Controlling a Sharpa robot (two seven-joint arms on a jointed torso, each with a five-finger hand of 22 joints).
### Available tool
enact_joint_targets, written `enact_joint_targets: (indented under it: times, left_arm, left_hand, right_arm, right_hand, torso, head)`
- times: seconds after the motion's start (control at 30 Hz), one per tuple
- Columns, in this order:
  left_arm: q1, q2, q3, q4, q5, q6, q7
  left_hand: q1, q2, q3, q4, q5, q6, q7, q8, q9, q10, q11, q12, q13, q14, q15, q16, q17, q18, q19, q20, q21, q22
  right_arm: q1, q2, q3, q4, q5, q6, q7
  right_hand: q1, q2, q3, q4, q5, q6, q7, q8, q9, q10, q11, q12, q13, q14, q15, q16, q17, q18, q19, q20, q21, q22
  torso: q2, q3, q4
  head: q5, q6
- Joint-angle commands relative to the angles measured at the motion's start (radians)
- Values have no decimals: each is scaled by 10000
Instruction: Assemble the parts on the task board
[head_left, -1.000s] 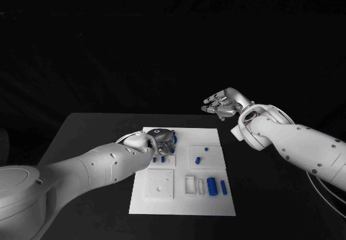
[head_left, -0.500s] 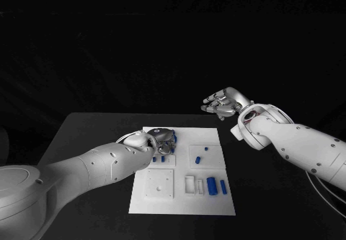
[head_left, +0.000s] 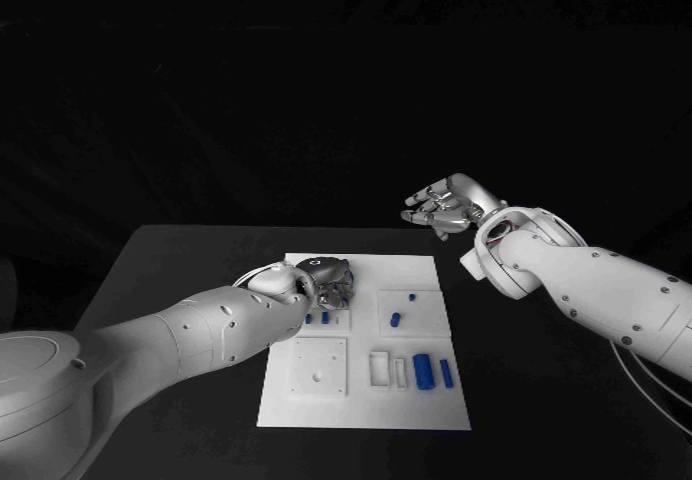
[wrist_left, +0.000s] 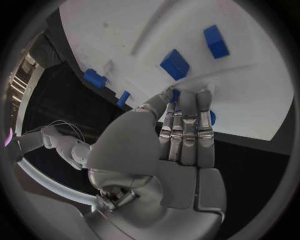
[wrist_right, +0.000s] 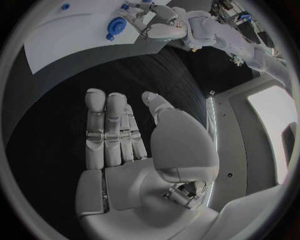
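Observation:
The white task board (head_left: 361, 415) lies in the middle of the black table. My left hand (head_left: 325, 280) is down on its far left corner. In the left wrist view that hand (wrist_left: 181, 145) has its thumb and fingertips closed round a small round blue part (wrist_left: 175, 94), which the fingers mostly cover. The right wrist view shows this part (wrist_right: 115, 24) at the left hand's (wrist_right: 159, 25) fingertips. My right hand (head_left: 450, 208) hangs high beyond the board's far right corner, its fingers (wrist_right: 106, 130) straight, thumb apart, holding nothing.
Two small blue pieces (head_left: 316, 319) stand just in front of my left hand. Further blue pieces (head_left: 395, 321) sit mid-board, and a larger blue cylinder (head_left: 423, 372) lies near the front right. A white square block (head_left: 319, 368) sits at the front left. Black table surrounds the board.

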Motion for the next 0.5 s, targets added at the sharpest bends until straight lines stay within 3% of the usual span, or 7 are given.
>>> enact_joint_targets:
  times: [0.03, 0.3, 0.5]
  left_arm:
    - [-31, 28, -10, -4, 54, 193, 17]
    - [-31, 38, -10, -64, -12, 273, -113]
    - [-32, 30, -10, -95, -71, 174, -148]
  left_hand:
    - [65, 146, 92, 1, 78, 201, -36, -38, 2, 228, -26, -70, -14, 67, -14, 120, 33, 208, -13, -28, 116, 234]
    - [202, 308, 122, -132, 143, 316, -36, -34, 6, 330, -53, -60, -10, 84, -38, 210, 33, 221, -106, -51, 346, 229]
    - [446, 509, 309, -408, 147, 745, -100, -8, 35, 817, -188, -54, 5, 320, -141, 504, 142, 258, -80, -141, 625, 252]
  right_arm:
    - [6, 5, 4, 20, -2, 62, 76]
    - [8, 2, 4, 19, -2, 65, 83]
    - [9, -8, 4, 29, 1, 54, 98]
  right_hand:
    - [7, -70, 69, -10, 54, 6, 77, -14, -11, -18, 52, -54, -13, -39, 24, 36, -16, 149, 19, -2, -43, 2]
    - [7, -70, 69, -10, 54, 6, 77, -14, -11, -18, 52, -54, -13, -39, 24, 36, -16, 149, 19, -2, -43, 2]
    - [-28, -84, 101, -18, 57, 15, 76, -16, -12, -8, 52, -52, -12, -48, 23, 49, -34, 146, 17, -3, -67, 14]
  torso:
    - [-2, -5, 6]
    - [-1, -8, 1]
    - [2, -12, 7]
  head:
    - [-5, 8]
    - [-6, 5]
    - [-21, 14]
